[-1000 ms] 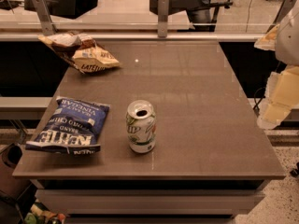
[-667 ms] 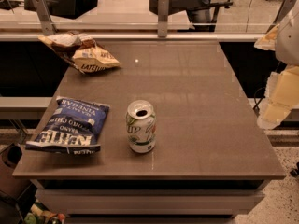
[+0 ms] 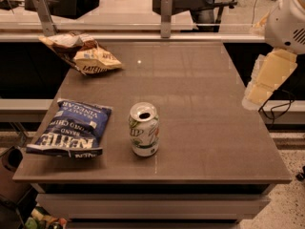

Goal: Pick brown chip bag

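The brown chip bag [image 3: 81, 53] lies crumpled at the table's far left corner, its dark-brown end toward the back and its cream-yellow lettered end toward the middle. My gripper [image 3: 268, 79] hangs off the right edge of the table, above the floor gap, far from the bag and holding nothing that I can see. The white arm [image 3: 288, 15] rises above it at the upper right.
A blue-and-white Kettle chip bag [image 3: 71, 128] lies at the front left. An opened green-and-white soda can [image 3: 144, 129] stands upright at front centre. The grey-brown table [image 3: 200, 104] ends at a rail with two metal posts [image 3: 166, 14] behind it.
My gripper and arm have shifted slightly left and up, toward the table's right edge. The bags and can have not moved.
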Robot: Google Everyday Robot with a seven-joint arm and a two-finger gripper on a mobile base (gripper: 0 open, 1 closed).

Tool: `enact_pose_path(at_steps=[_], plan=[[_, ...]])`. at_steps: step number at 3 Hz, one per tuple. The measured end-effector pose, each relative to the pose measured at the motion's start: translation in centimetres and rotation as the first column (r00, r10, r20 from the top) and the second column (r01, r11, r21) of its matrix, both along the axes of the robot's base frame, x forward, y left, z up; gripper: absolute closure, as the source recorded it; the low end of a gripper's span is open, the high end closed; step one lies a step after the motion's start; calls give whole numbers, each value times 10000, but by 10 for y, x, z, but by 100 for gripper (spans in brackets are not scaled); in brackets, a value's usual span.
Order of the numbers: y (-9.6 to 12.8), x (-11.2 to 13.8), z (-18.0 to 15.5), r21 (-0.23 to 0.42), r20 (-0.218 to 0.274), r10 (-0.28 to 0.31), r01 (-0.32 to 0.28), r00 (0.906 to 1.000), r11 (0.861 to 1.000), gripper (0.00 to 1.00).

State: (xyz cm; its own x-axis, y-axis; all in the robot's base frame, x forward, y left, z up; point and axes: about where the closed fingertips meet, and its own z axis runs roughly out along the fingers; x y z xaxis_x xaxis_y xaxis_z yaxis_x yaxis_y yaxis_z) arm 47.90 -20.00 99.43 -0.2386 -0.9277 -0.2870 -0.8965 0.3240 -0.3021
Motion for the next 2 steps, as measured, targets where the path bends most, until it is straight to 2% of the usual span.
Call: enact_pose_path(at_steps=[1,2], plan=[[24,27,-1,716,385,-299,271,9988,9971,0],[58,53,-9,1758,714,-452,321,9964,9839,0]])
